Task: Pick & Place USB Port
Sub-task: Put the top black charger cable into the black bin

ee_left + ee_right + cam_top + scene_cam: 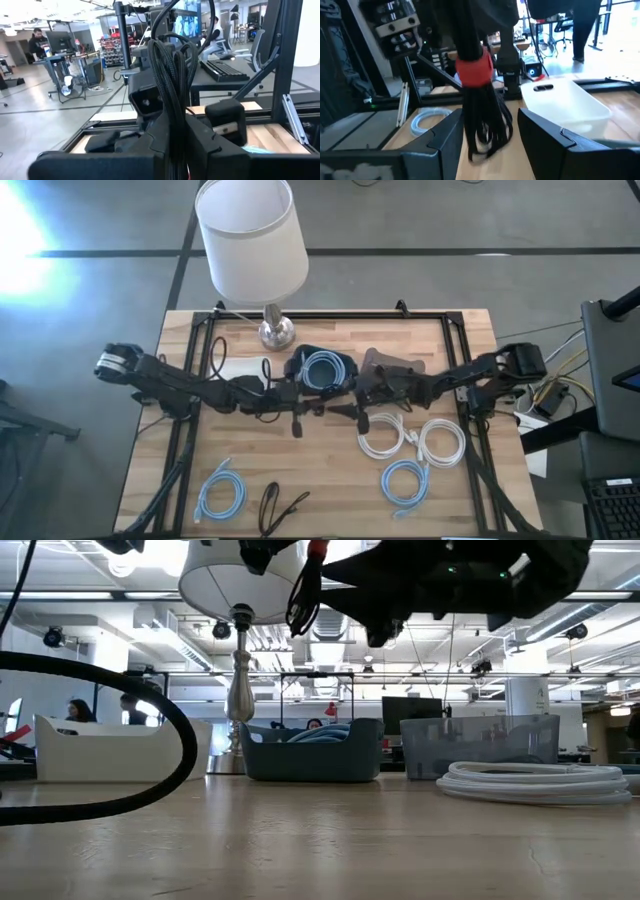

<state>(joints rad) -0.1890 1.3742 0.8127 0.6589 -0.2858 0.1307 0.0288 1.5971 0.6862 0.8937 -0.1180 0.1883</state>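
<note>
A bundle of black USB cable (pixel 481 112), bound by a red tie (pixel 475 70), hangs above the middle of the table with my left gripper (pixel 290 408) shut on it. In the low view its loop (pixel 303 595) dangles well above the tabletop. My right gripper (pixel 338 410) reaches in level from the table's right and is open. Its two fingers (pixel 547 137) stand on either side of the bundle's lower loops, apart from them. My left gripper pinches the black cable bundle (pixel 172 95) between its two fingers, several strands together. The fingers come in level from the table's left and lie across the strands. The bundle is lifted clear of the table, its loops hanging slack below the hold.
Behind the grippers stand a white bin (pixel 240 370), a blue bin (pixel 322 370) with a light blue cable coil, and a clear grey bin (pixel 388 365). A lamp (pixel 255 240) rises at the far edge. White (pixel 412 435), blue (pixel 405 480) and black (pixel 280 502) cables lie nearer.
</note>
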